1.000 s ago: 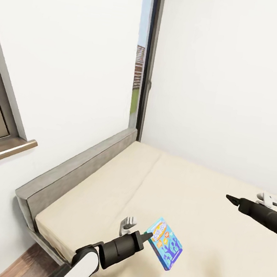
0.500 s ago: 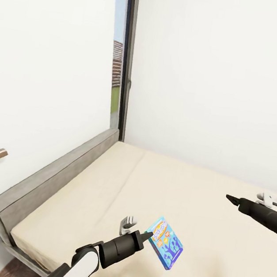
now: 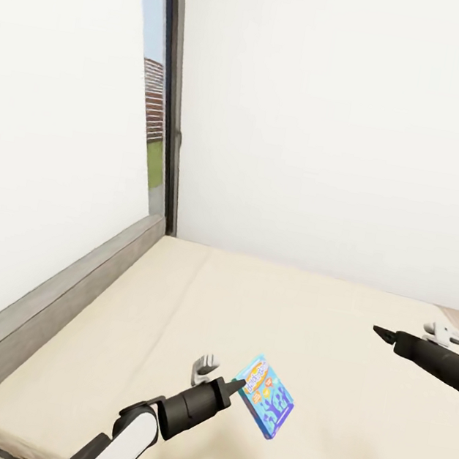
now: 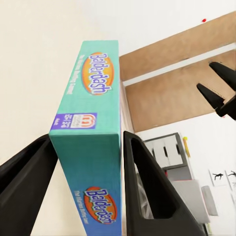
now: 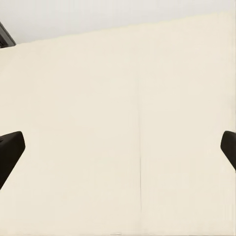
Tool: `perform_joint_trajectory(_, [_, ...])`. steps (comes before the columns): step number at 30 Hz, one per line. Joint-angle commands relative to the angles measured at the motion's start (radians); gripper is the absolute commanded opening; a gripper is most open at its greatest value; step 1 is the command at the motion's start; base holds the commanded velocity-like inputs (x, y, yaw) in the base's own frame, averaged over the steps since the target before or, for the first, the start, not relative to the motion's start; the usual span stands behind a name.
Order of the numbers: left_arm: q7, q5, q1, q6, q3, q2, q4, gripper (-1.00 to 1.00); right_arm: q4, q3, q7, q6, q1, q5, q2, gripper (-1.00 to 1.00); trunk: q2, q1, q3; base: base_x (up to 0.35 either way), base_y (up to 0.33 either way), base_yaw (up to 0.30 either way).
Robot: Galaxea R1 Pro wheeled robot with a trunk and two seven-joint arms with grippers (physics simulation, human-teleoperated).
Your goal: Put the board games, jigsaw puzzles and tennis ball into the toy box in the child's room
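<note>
Left tool (image 3: 240,387) pinching blue board game (image 3: 264,396), lifted tilted above the bed (image 3: 173,302). Right tool (image 3: 378,330) spread wide, hovering over the mattress.

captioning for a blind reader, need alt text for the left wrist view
Two black fingers clamp a teal "Balderdash" board game box by its edge. Behind it lie the cream bed, brown panels and the right gripper.
</note>
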Motion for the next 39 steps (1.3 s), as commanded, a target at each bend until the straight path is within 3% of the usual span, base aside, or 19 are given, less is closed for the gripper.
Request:
perform_joint_trajectory(1, [-0.001,0.007,0.0,0.005,0.005,0.001,0.001,-1.0,-0.001,0.004,0.001,0.006,0.0,-0.003,0.0,1.0,0.007,-0.004,0.002,0.0,0.0,-0.283])
perform_joint_trajectory(8, [-0.001,0.006,0.0,0.005,0.013,0.003,0.002,-1.0,0.0,0.027,0.001,0.006,0.002,-0.003,0.002,1.0,0.056,-0.031,0.024,0.0,0.0,-0.283])
perform_joint_trajectory(11, [0.0,0.006,-0.004,0.005,0.022,0.004,0.004,-1.0,0.009,0.053,-0.001,0.006,0.001,0.0,0.017,1.0,0.077,-0.042,0.034,0.0,0.0,-0.278])
perform_joint_trajectory(18, [0.014,0.002,-0.06,0.025,0.145,0.006,0.018,-1.0,0.029,0.117,-0.007,0.006,-0.002,0.008,0.058,1.0,0.126,-0.069,0.056,0.0,0.0,-0.265])
perform_joint_trajectory(20, [0.02,0.002,-0.076,0.029,0.157,0.006,0.027,-1.0,0.033,0.121,-0.007,0.006,-0.002,0.008,0.061,1.0,0.14,-0.077,0.062,0.0,0.0,-0.26])
perform_joint_trajectory(23, [0.049,0.001,-0.145,0.039,0.184,0.001,0.088,-1.0,0.045,0.128,-0.008,0.006,-0.002,0.009,0.066,1.0,0.161,-0.088,0.071,0.0,0.0,-0.261])
perform_joint_trajectory(25, [0.055,0.001,-0.163,0.041,0.188,0.0,0.105,-1.0,0.046,0.127,-0.007,0.006,-0.002,0.008,0.067,1.0,0.175,-0.096,0.077,0.0,0.0,-0.265])
perform_joint_trajectory(26, [0.066,0.002,-0.206,0.043,0.194,-0.001,0.139,-1.0,0.047,0.126,-0.007,0.006,-0.003,0.006,0.066,1.0,0.182,-0.1,0.081,0.0,0.0,-0.268])
perform_joint_trajectory(30, [0.077,0.003,-0.269,0.045,0.204,-0.003,0.184,-1.0,0.047,0.111,-0.007,0.006,-0.008,0.004,0.059,1.0,0.21,-0.115,0.093,0.0,0.0,-0.27])
perform_joint_trajectory(36, [0.083,0.004,-0.308,0.046,0.211,-0.002,0.211,-1.0,0.04,0.047,-0.006,0.006,-0.011,0.002,0.054,1.0,0.252,-0.138,0.112,0.0,0.0,-0.275])
perform_joint_trajectory(39, [0.084,0.003,-0.313,0.046,0.212,-0.002,0.218,-1.0,0.038,0.034,-0.005,0.006,-0.012,0.001,0.053,1.0,0.273,-0.15,0.121,0.0,0.0,-0.278])
